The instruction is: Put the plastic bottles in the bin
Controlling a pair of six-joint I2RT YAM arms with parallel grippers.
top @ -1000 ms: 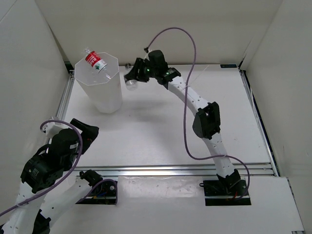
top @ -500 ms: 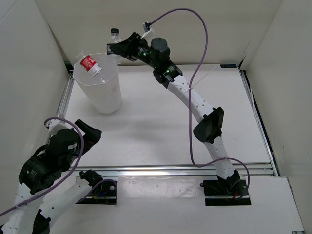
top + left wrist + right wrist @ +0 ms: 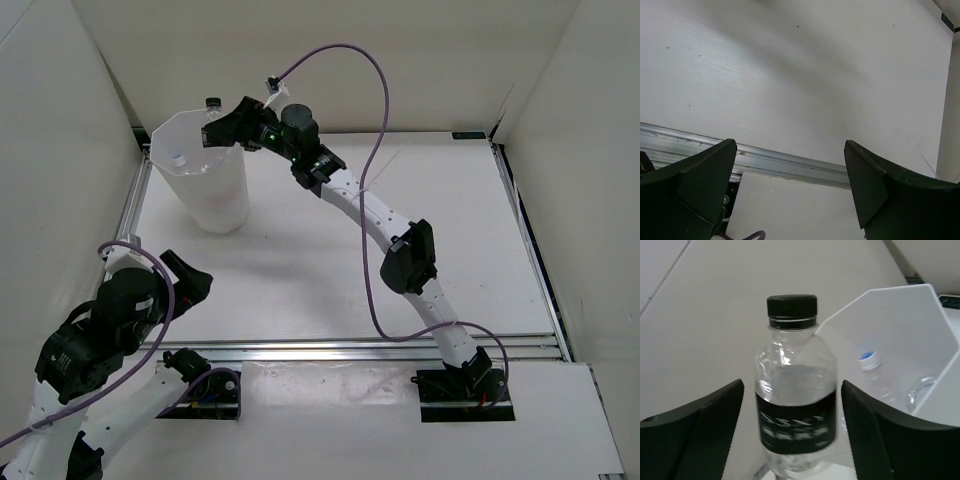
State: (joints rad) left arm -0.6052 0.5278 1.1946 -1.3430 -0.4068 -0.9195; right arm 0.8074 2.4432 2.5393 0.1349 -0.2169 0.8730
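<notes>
The tall white bin (image 3: pixel 215 195) stands at the far left of the table. My right gripper (image 3: pixel 222 130) hovers over the bin's right rim, open. Between its fingers is a clear bottle with a black label and black cap (image 3: pixel 794 425), blurred, with a gap on each side; its cap (image 3: pixel 212 101) pokes up above the gripper. In the right wrist view my right gripper (image 3: pixel 792 427) straddles that bottle beside the bin's wall (image 3: pixel 905 325). Inside the bin lies a bottle with a white cap (image 3: pixel 870 360). My left gripper (image 3: pixel 790 185) is open and empty, high at the near left (image 3: pixel 185 280).
An aluminium rail (image 3: pixel 790 165) runs along the table's near edge under my left gripper. White walls enclose the table at the back and on both sides. The right arm's purple cable (image 3: pixel 375 90) loops high above the table.
My right gripper swung left over the bin's rim and opened off the black-label bottle. The red-label bottle that lay on the rim is no longer there.
</notes>
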